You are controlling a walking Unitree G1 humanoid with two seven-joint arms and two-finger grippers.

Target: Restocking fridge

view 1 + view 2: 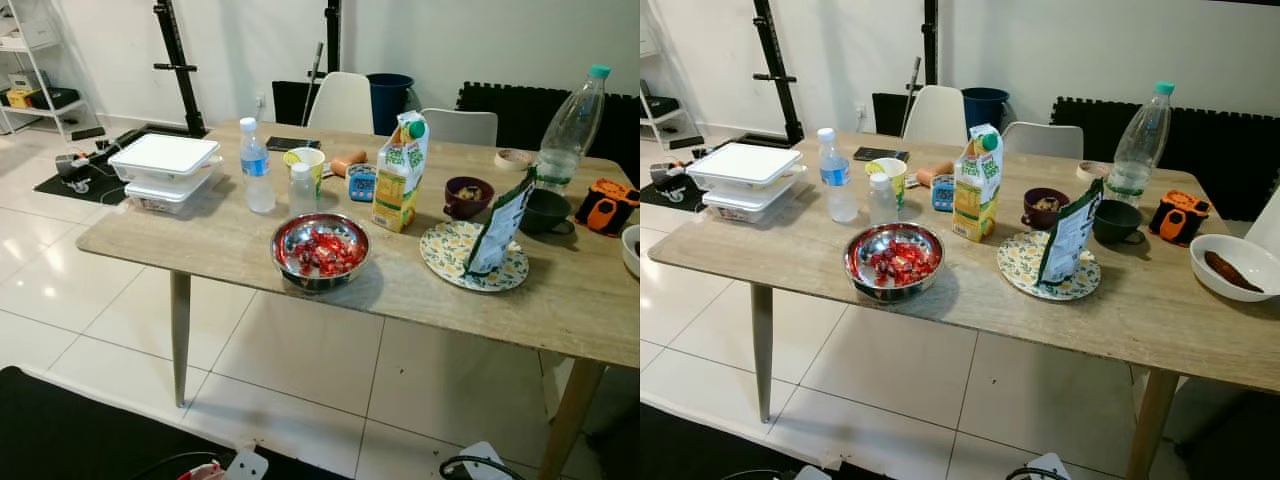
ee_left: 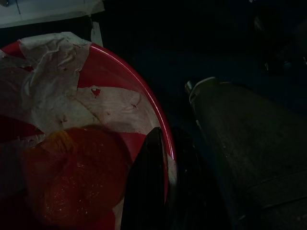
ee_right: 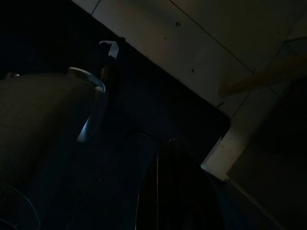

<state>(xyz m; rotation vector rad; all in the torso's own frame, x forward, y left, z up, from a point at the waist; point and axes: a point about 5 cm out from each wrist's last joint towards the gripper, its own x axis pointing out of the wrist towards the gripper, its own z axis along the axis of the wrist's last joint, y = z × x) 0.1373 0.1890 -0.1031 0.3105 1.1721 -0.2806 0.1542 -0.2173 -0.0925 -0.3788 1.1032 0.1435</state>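
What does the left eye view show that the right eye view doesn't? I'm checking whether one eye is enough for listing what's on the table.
Left eye view alone: a yellow box on the white shelf unit at far left. Right eye view alone: the whole white bowl at the table's right end, holding a brown piece of food. Both: the wooden table, steel bowl of red-wrapped sweets, juice carton, small water bottle and stacked white containers.

Background: two white chairs (image 1: 342,102) stand behind the wooden table (image 1: 250,250), with a dark blue bin (image 1: 390,98) between them against the wall. A black stand (image 1: 178,65) rises at left, beside a white shelf rack (image 1: 35,60); white floor tiles (image 1: 290,360) lie below.
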